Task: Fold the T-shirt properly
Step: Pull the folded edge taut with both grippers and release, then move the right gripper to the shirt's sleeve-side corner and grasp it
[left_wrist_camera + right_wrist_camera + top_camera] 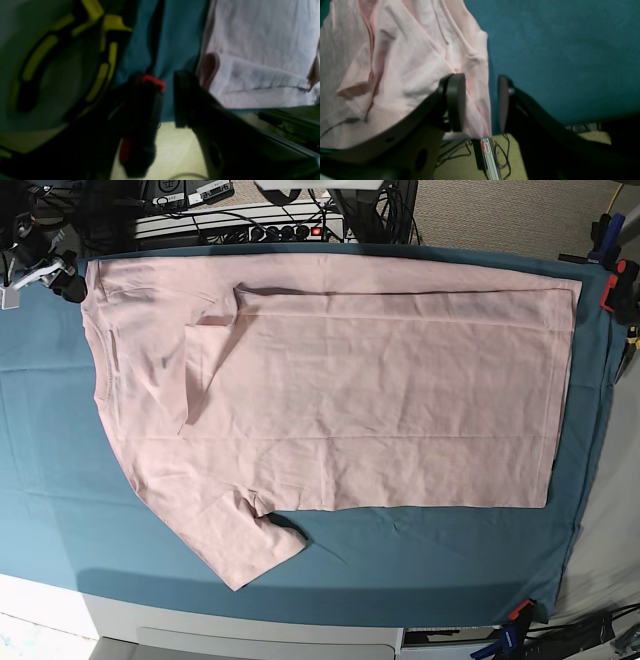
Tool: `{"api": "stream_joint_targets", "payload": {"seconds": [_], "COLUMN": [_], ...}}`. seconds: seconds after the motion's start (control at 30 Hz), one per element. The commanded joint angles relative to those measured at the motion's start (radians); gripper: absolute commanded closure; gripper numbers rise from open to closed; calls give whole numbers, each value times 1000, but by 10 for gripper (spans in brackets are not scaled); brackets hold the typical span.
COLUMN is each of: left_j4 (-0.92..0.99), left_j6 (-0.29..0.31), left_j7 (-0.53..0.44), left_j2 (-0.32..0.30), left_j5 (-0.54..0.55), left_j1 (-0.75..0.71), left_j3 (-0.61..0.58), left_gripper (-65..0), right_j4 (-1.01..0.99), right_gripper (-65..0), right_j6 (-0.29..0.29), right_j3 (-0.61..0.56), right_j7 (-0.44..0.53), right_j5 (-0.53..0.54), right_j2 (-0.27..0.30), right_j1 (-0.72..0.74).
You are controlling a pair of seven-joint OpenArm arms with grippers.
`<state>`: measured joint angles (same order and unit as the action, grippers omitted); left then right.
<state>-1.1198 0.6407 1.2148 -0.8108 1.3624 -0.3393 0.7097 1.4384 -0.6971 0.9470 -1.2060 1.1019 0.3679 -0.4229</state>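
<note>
The broad flat surface (60,490) was draped in a teal fabric cloth (420,555), held at its edges by red and blue clamps (517,613). Directly on it lay the large pale pink cotton T-shirt (380,410), plain side up (one sleeve folded inward), spread mostly flat.

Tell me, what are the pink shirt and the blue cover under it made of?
The T-shirt looks like thin, soft, matte cotton knit: it wrinkles finely and has stitched hems. The teal table cloth looks like a thicker, slightly fuzzy fabric, maybe felt or fleece, with broad soft creases and no shine. Both are guesses from looks alone.
</note>
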Motion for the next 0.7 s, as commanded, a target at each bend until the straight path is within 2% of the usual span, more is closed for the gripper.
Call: {"api": "stream_joint_targets", "payload": {"seconds": [0.0,0.23,0.37,0.5,0.63,0.67], "left_j4": [-24,-75,-95,-106,-106,-106], "left_j6": [7,7,7,7,7,7], "left_j7": [-11,-12,-18,-39,-47,-49], "left_j2": [-45,-54,-54,-54,-54,-54], "left_j5": [28,16,15,-18,-17,-17], "left_j1": [7,7,7,7,7,7], "left_j3": [15,15,15,15,15,15], "left_gripper": [-215,-215,-215,-215,-215,-215], "right_j4": [16,16,16,16,10,2], "right_gripper": [-219,-219,-219,-219,-219,-219], "right_j6": [-1,-1,-1,-1,-1,20], "right_j3": [11,11,10,10,-31,-61], "right_j7": [26,27,61,159,241,266], "right_j5": [23,-8,-50,-210,-434,-496], "right_j2": [29,29,31,71,175,206], "right_j1": [9,97,166,291,468,515]}}
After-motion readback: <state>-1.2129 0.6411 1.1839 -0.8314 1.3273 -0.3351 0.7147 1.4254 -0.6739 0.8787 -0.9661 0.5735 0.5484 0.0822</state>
